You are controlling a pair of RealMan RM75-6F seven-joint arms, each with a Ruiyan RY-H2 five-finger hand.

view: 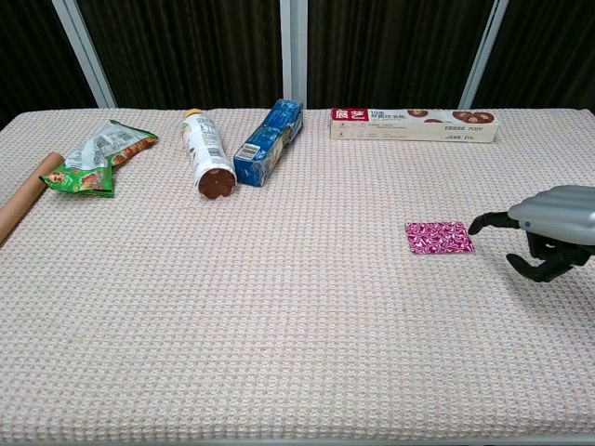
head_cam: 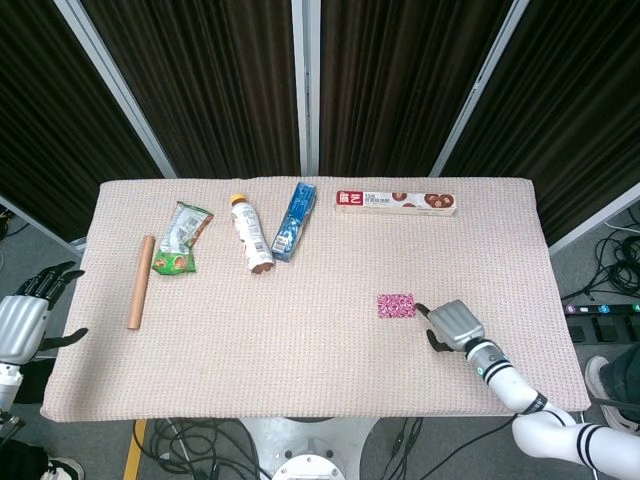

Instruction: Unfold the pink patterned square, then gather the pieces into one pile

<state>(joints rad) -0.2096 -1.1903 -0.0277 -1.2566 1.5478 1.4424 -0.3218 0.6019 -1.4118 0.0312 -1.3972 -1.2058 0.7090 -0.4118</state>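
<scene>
1. One folded pink patterned square (head_cam: 396, 305) lies flat on the table (head_cam: 300, 350) in the head view. The right hand (head_cam: 452, 325) sits just beside its right edge, fingers spread and empty. The left hand (head_cam: 25, 320) hangs off the table's left side, open too.
2. Chest view: the right hand's fingertips (view: 479, 223) nearly touch the square (view: 439, 237). Best to catch only the top layer's edge and peel gently.

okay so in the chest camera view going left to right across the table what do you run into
Brown roll → green snack bag → lying white bottle → blue box → long biscuit box → pink patterned square → right hand, close to the square, not touching it.
</scene>
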